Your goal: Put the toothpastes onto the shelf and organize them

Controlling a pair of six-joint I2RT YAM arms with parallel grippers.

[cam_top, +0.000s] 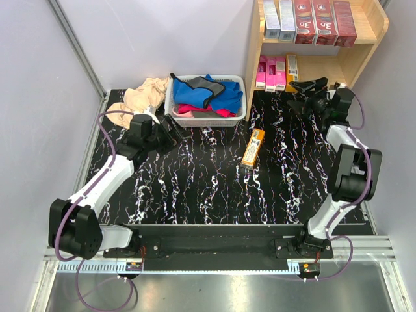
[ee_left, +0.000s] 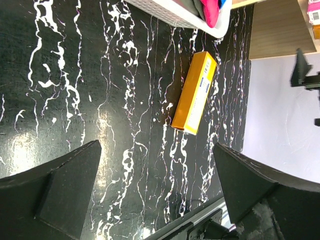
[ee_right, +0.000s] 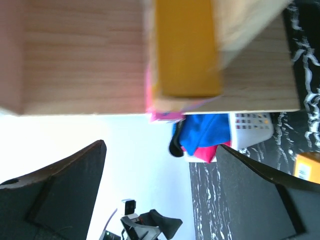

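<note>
Two robot arms work over a black, white-veined surface (cam_top: pixel 208 188) with the sorting of toothpaste boxes nearly complete. The wooden shelf (cam_top: pixel 322 65) stands at the far right corner. Its upper tier holds two silver-grey boxes (cam_top: pixel 279 18) and three dark red boxes (cam_top: pixel 324 21), upright in a row. On the lower tier, three pink boxes (cam_top: pixel 271 71) stand side by side at the left end, with an orange-yellow box (cam_top: pixel 292 67) just beside them on the right.

One more toothpaste, the loose orange box (cam_top: pixel 253 147), lies flat on the surface near the middle, pointing roughly toward the shelf, well apart from both arms.

The right gripper (ee_right: pixel 161 145) hovers just in front of the lower tier, its fingers spread wide and holding nothing. Its wrist camera looks straight at the end of the orange-yellow box on the shelf.

The left gripper (ee_left: pixel 156 150) hangs over the left part of the surface beside the white basket (cam_top: pixel 205 119), fingers likewise apart and empty.

The basket carries blue, pink and grey cloths (cam_top: pixel 208 94), and a beige cloth (cam_top: pixel 146 96) lies bunched to its left.
</note>
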